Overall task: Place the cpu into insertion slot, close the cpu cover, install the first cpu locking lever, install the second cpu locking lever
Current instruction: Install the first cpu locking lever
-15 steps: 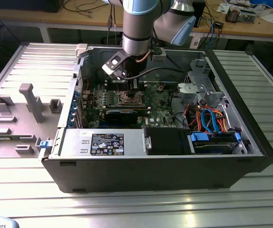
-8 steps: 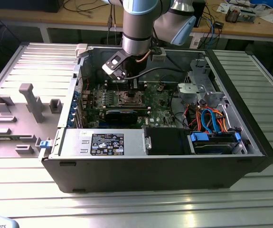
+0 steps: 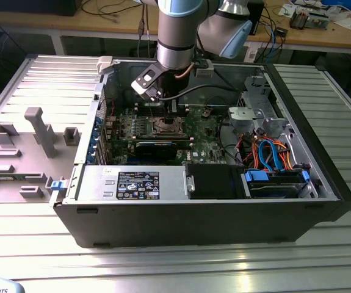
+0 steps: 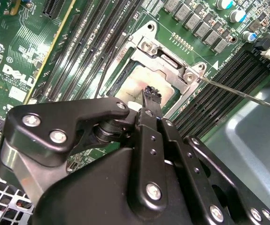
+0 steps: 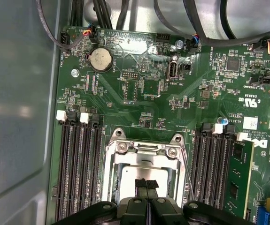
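Starting at the gripper [image 5: 146, 184] in the first wrist view: closed tip to tip, with nothing visibly pinched between. Poised right over the cpu [image 5: 132, 177], touching or just clear of its silver top; cannot tell which.

Seated in the slot [image 3: 163, 127], to judge by the chip's flat, square lie inside the metal surround. Framed by the cover [image 5: 145, 149], apparently folded down around the chip, though not certainly pressed flat. Flanked by a thin wire lever [image 4: 238, 93], seen in the second wrist view sticking out free above the memory slots [image 4: 210, 110], so probably not hooked down.

Judged from that: placing done, closing done or nearly so, both lever steps left.

Further out, green motherboard [image 5: 139, 93] inside an open case [image 3: 193, 213] on a ribbed metal table [image 3: 41, 232].

Hidden behind the gripper's own black links in both wrist views: the near half of the slot and the cover's near edge. Hard to make out: a second lever, and any catch for either one.
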`<action>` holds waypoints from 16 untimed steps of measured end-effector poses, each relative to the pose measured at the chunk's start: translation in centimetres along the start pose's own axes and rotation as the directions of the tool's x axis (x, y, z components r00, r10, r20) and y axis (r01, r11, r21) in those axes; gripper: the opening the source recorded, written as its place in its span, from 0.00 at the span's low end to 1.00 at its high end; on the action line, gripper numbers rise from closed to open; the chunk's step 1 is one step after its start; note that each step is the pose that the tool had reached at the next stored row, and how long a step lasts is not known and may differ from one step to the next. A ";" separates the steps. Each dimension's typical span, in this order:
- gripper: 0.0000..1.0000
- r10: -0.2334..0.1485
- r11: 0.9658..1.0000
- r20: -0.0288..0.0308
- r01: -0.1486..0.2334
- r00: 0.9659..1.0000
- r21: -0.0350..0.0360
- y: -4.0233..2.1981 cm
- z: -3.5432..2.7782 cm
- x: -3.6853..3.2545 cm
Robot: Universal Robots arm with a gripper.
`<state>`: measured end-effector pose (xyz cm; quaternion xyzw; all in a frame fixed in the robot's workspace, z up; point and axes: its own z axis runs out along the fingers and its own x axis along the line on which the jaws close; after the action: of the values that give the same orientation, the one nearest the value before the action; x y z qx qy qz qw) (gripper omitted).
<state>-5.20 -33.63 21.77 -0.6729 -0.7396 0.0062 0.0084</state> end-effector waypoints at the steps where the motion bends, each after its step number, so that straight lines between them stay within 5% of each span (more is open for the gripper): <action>1: 0.11 0.000 1.000 0.000 0.000 1.000 0.000 0.00 -0.08 0.00; 13: 0.11 0.000 1.000 0.003 0.000 1.000 0.000 -0.02 -0.78 0.00; 16: 0.11 0.000 1.000 0.003 0.000 1.000 0.000 -0.03 -1.55 0.01</action>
<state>-5.20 -33.62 23.32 -0.6729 -0.7396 0.0072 0.0075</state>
